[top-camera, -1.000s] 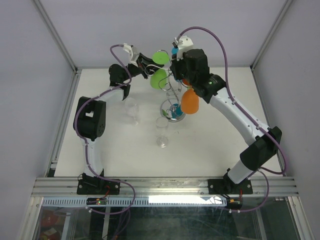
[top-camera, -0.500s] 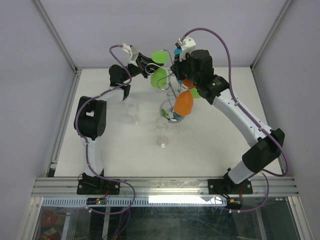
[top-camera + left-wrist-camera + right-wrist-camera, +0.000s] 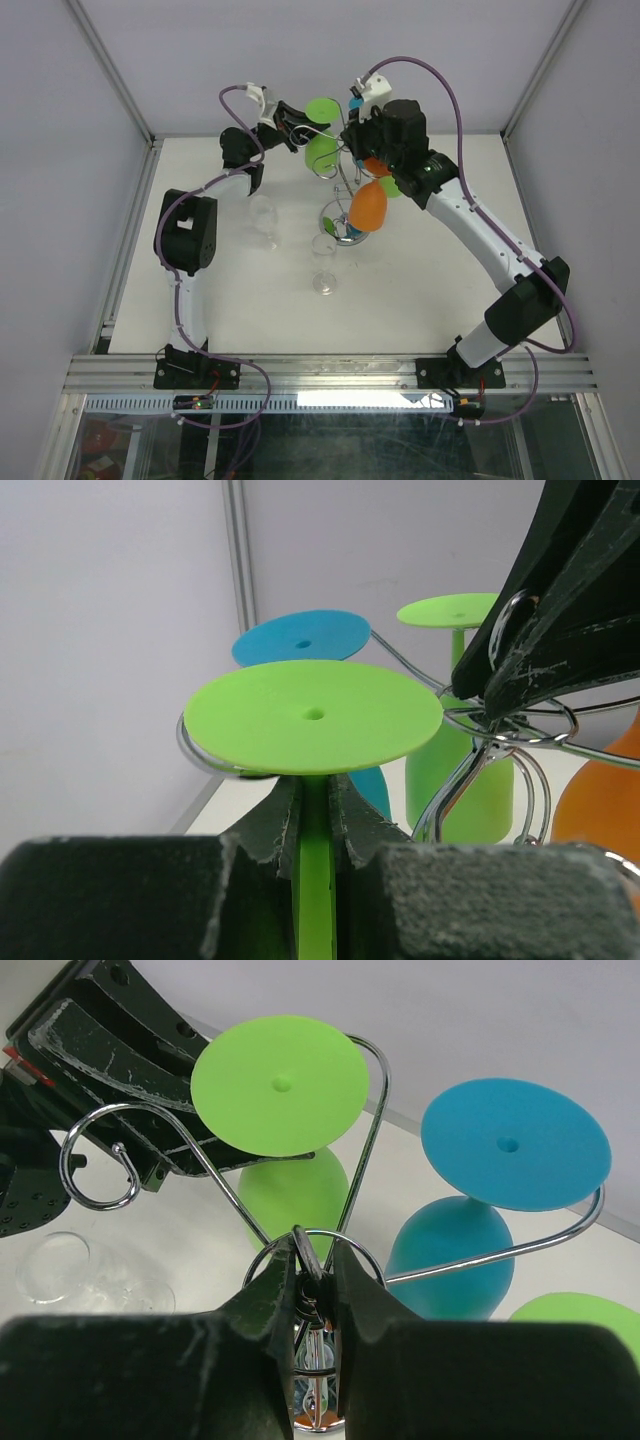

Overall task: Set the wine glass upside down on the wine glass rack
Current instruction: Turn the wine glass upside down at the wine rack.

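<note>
In the left wrist view, the bowl of the lime-green plastic wine glass (image 3: 313, 715) is hidden below the left tool (image 3: 316, 790), and an orange plastic glass (image 3: 600, 790) is cut off by the right edge. In the right wrist view, the post of the shiny chrome wire rack (image 3: 367, 1145) is covered by the right tool (image 3: 312, 1255), a second green disc foot (image 3: 585, 1315) is cut by the lower right corner, and clear glasses (image 3: 100, 1280) at lower left are blurred.

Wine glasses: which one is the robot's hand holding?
The green wine glass in front in the left wrist view: the left gripper pinches its stem. The other green glass and the blue glass hang on the rack ungripped.
</note>
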Available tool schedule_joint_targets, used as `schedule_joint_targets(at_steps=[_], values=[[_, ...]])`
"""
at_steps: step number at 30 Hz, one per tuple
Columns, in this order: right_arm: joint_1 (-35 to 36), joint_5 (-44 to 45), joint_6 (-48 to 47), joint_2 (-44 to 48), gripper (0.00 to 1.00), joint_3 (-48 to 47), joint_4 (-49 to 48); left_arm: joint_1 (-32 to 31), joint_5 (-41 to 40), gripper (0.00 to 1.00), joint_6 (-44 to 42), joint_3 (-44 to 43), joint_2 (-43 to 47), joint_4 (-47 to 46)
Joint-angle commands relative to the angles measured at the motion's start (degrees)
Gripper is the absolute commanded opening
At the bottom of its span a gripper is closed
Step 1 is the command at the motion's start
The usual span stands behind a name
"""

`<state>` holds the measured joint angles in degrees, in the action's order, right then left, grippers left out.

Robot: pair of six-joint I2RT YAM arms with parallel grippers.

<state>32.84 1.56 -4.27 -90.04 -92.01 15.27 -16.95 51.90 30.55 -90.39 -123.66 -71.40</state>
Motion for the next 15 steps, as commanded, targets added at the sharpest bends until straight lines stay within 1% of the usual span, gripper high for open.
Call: schedule_joint_targets(at_steps=[1,6,15], values=[[-0.22,-0.83,-1.88,0.87,0.00,0.78,1.22,-2.20,3.18,0.00,-0.79,-3.86,0.58,-1.92],[-0.20,-1.96,-1.99,0.89,0.00,0.81,1.21,-3.01,3.06,0.00,-2.58,-5.35,-0.20,0.86],[-0.15,-3.12,-2.36,0.91,0.00,0.78,1.51,-3.05,2.30,0.00,0.66,-10.05,-4.56,0.27]])
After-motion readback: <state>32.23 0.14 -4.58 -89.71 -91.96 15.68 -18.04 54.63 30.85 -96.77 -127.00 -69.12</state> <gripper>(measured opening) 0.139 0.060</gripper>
